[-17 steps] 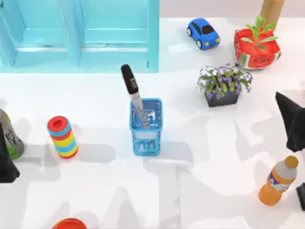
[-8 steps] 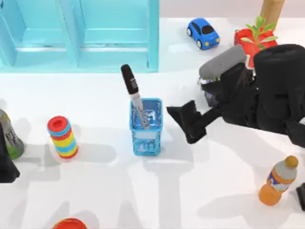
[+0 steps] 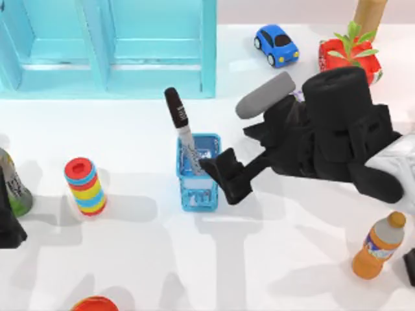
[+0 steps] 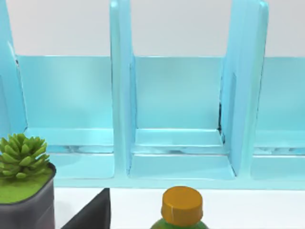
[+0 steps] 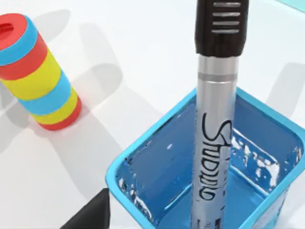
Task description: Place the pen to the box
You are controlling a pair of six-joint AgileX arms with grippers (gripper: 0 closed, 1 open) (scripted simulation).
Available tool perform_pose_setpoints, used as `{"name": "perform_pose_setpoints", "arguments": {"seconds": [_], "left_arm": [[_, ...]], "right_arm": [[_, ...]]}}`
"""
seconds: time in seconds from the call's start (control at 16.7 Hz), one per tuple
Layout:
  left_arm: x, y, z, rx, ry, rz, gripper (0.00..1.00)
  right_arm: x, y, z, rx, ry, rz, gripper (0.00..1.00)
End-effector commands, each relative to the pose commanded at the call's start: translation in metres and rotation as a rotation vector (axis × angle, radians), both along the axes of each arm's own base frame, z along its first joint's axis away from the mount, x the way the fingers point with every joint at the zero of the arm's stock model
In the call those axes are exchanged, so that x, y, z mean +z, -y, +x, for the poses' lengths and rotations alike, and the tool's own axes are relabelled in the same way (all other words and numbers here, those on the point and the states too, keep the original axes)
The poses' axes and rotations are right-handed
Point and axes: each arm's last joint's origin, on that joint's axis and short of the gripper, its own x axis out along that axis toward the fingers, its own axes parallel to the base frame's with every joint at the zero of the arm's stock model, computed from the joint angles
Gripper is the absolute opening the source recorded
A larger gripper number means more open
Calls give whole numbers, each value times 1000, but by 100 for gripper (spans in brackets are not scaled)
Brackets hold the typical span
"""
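Note:
The pen (image 3: 177, 113), with a black cap and silvery barrel, stands tilted inside the small blue basket-like box (image 3: 196, 192) at the table's middle. The right wrist view shows the pen's barrel (image 5: 214, 124) reaching down into the box (image 5: 143, 164). My right gripper (image 3: 227, 175) hovers at the box's right side, open and holding nothing; one fingertip (image 5: 93, 214) shows close to the rim. My left gripper (image 3: 8, 227) stays parked at the left edge, one finger (image 4: 93, 214) set well off to the side, open.
A striped cylinder (image 3: 85, 186) stands left of the box, with a green bottle (image 3: 13, 184) beyond it. The turquoise shelf (image 3: 110, 45) spans the back left. A blue toy car (image 3: 277, 45), a watermelon planter (image 3: 347, 58) and an orange bottle (image 3: 378, 246) sit to the right.
My right arm swung in from the right edge and its gripper travelled leftward to the box's right side. The pen, box and left arm stayed put.

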Motion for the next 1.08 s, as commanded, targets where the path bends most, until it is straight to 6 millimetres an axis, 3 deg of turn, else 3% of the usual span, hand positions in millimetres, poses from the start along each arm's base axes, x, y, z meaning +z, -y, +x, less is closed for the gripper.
{"name": "perform_pose_setpoints", "arguments": {"seconds": [0.12, 0.3, 0.72, 1.02, 1.08], "left_arm": [[0, 0, 0, 0, 0, 0, 100], [0, 0, 0, 0, 0, 0, 100], [0, 0, 0, 0, 0, 0, 100], [0, 0, 0, 0, 0, 0, 100], [0, 0, 0, 0, 0, 0, 100]], "right_arm": [[-1, 1, 0, -5, -1, -2, 100], [-5, -13, 11, 0, 6, 5, 100], [-50, -64, 46, 0, -3, -3, 100], [-54, -69, 49, 0, 0, 0, 100], [-54, -69, 49, 0, 0, 0, 92]]}}
